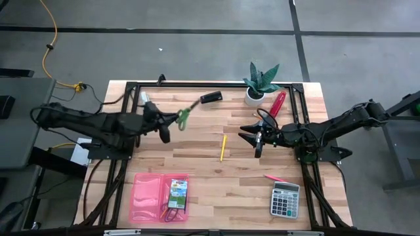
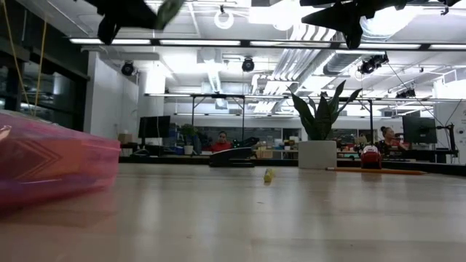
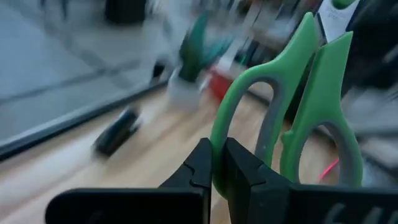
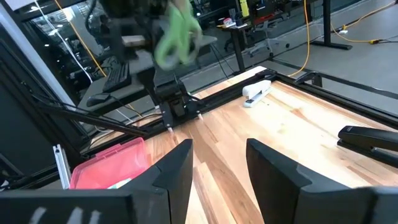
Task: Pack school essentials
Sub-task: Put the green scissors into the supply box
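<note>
My left gripper (image 1: 172,120) is high over the table's left middle, shut on the green-handled scissors (image 1: 184,118), which also show in the right wrist view as green-handled scissors (image 4: 177,34). My right gripper (image 1: 249,136) is open over the table's right middle and holds nothing. A yellow pencil (image 1: 223,147) lies flat on the wood between the arms. A pink pouch (image 1: 159,197) lies at the near left edge with a small green-blue box (image 1: 177,193) and purple-handled scissors (image 1: 172,213) in it. A pink pencil (image 1: 274,177) lies beside the calculator. My left gripper pinches one finger-loop (image 3: 219,163) of the scissors' green handle between its two fingertips (image 3: 202,165). The scissors are lifted clear of the table. Handles and blades stick out beyond the fingers toward the far right.
A grey calculator (image 1: 285,198) lies at the near right. A potted plant (image 1: 259,83), a red oblong object (image 1: 277,103) and a black stapler (image 1: 210,98) stand along the far edge. A white stapler (image 1: 143,97) lies far left. Bare wood lies between the pouch and the calculator.
</note>
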You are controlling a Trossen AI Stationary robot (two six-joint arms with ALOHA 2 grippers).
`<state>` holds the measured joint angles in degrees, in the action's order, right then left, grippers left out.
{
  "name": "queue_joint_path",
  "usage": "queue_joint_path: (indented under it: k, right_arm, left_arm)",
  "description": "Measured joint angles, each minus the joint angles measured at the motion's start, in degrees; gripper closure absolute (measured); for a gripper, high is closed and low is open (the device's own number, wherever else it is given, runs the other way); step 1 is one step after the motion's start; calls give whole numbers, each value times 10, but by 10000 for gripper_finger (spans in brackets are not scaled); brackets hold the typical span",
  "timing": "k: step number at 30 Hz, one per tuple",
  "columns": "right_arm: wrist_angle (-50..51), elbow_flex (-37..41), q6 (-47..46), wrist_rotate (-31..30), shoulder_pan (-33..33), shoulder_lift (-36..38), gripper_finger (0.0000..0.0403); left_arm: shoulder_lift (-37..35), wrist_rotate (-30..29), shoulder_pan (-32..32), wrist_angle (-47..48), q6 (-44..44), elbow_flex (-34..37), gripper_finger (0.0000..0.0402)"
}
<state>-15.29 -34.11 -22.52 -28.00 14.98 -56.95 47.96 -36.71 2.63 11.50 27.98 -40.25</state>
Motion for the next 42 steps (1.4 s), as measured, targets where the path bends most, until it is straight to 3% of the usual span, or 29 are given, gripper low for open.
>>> queue_joint_path:
  k: [4, 6, 10, 16, 21, 28, 30, 33, 36, 39, 42]
  right_arm:
    - [-2, 0, 0, 0, 0, 0, 261]
    - [-2, 0, 0, 0, 0, 0, 261]
    - [-3, 0, 0, 0, 0, 0, 261]
    - [-4, 0, 0, -3, 0, 0, 261]
    - [-4, 0, -20, -2, 0, 0, 261]
    - [-4, 0, -20, -2, 0, 0, 261]
    - [-3, 0, -20, -2, 0, 0, 261]
    - [-2, 0, -19, -2, 0, 0, 261]
    - [-1, 0, -19, -2, 0, 0, 261]
    - [0, 0, -21, -2, 0, 0, 261]
    - [0, 0, -22, -2, 0, 0, 261]
  left_arm:
    - [-23, -22, 40, -183, -22, 76, 401]
    - [-22, -35, 57, -226, -23, 104, 401]
    - [-16, -68, 74, -251, -16, 118, 401]
    - [-16, -68, 78, -247, 5, 118, 401]
    - [-12, -56, 155, -177, 176, 118, 401]
    - [50, -208, 394, -34, 533, 100, 401]
    - [82, -227, 447, 15, 619, 71, 401]
    - [132, -175, 496, 100, 629, 8, 401]
    - [165, -45, 507, 245, 582, -74, 401]
    - [185, 56, 491, 408, 507, -145, 401]
    - [186, 109, 462, 517, 387, -197, 401]
